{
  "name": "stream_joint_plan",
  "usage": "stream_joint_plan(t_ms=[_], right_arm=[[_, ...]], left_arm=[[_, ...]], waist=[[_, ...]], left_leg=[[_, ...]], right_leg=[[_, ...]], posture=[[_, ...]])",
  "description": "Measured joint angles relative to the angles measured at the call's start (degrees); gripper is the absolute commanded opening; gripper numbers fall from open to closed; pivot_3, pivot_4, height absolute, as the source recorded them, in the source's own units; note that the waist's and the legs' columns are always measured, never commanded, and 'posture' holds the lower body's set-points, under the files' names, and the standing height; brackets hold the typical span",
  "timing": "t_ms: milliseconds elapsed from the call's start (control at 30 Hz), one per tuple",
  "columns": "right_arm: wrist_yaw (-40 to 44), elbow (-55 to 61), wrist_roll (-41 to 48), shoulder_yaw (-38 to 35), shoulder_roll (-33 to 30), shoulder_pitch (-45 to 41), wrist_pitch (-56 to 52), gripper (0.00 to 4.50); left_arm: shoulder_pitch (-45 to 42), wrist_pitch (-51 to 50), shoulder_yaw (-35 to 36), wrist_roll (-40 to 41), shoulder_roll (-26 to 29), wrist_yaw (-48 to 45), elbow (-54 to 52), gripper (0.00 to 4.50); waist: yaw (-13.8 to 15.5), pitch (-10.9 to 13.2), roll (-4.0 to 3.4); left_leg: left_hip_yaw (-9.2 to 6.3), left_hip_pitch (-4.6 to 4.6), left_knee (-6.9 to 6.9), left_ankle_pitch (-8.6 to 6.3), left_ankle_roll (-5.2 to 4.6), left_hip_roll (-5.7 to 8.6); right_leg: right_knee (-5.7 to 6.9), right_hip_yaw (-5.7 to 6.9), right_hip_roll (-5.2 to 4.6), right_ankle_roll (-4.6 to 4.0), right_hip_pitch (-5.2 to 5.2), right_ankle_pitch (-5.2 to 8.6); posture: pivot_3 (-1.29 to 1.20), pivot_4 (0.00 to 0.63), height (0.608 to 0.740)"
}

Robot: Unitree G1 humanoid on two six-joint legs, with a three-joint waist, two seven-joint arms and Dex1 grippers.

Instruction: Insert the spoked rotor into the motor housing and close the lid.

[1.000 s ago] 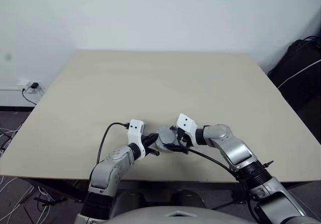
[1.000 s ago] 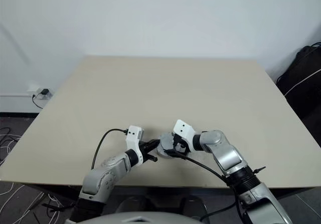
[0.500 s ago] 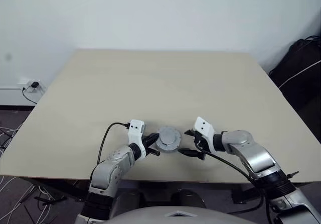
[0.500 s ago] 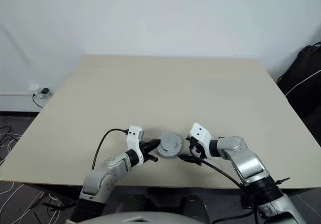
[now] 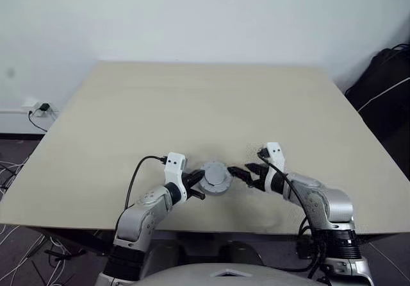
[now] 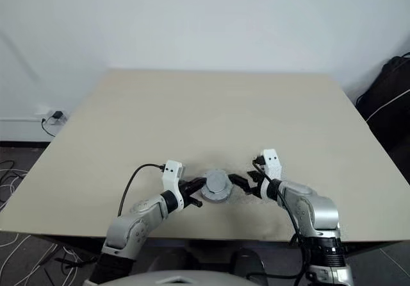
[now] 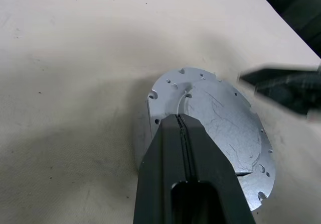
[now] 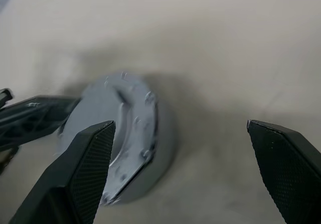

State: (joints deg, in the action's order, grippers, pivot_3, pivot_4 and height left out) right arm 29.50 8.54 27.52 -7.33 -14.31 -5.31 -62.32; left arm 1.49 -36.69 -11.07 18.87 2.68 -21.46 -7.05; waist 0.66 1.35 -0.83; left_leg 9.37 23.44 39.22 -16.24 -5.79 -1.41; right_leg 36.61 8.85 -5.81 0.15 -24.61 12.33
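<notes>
One motor housing on the table, near the front edge, about 6 o'clock from the table centre. The lid sits flat on top of it: silver-grey disc with small notches around the rim and a curved groove across the face. Looks closed, though I can't tell whether it's fully seated. The spoked rotor is presumably inside, can't confirm.

Left gripper is at 9 o'clock of the housing, fingers pressed together with no gap, tips resting on the lid's near rim. From the wrist view it looks like it's pinning or bracing, not holding anything between the fingers.

Right gripper is at 3 o'clock of the housing, just beside it and apart from it, jaws spread wide, nothing between them.

Handling, my read: rigid metal puck, dense for its size, won't deform. The smooth machined wall and lid face will be slippery against the pads. Best hold is across the side wall on opposite sides, below the lid rim, so a squeeze doesn't lever the lid off. Lid is thin, so push straight down at the centre, not at an edge.

Count: one housing, one lid, two grippers.
</notes>
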Motion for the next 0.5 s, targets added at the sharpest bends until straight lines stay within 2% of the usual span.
stream_joint_plan(t_ms=[133, 500], right_arm=[[-2.34, -0.41, 4.37, -4.25, 3.01, -0.84, -5.14, 4.49], [-6.47, -6.56, 11.24, -12.47, 5.90, -4.13, -17.58, 4.49]], left_arm=[[0.02, 0.61, -0.24, -0.26, 0.13, -0.04, 0.13, 0.00], [0.24, 1.09, -0.26, -0.27, 0.29, 0.01, 0.15, 0.00]], waist=[[0.02, 0.03, -0.06], [-0.21, 0.00, -0.18]], left_leg=[[0.00, 0.00, 0.00, -0.09, -0.16, 0.00], [-0.01, -0.01, -0.01, -0.10, -0.17, -0.01]], right_leg=[[0.00, 0.00, 0.01, 0.02, 0.00, -0.01], [-0.01, 0.00, 0.06, 0.02, 0.01, -0.01]], posture=[[0.00, 0.000, 0.740], [0.00, 0.000, 0.740]])
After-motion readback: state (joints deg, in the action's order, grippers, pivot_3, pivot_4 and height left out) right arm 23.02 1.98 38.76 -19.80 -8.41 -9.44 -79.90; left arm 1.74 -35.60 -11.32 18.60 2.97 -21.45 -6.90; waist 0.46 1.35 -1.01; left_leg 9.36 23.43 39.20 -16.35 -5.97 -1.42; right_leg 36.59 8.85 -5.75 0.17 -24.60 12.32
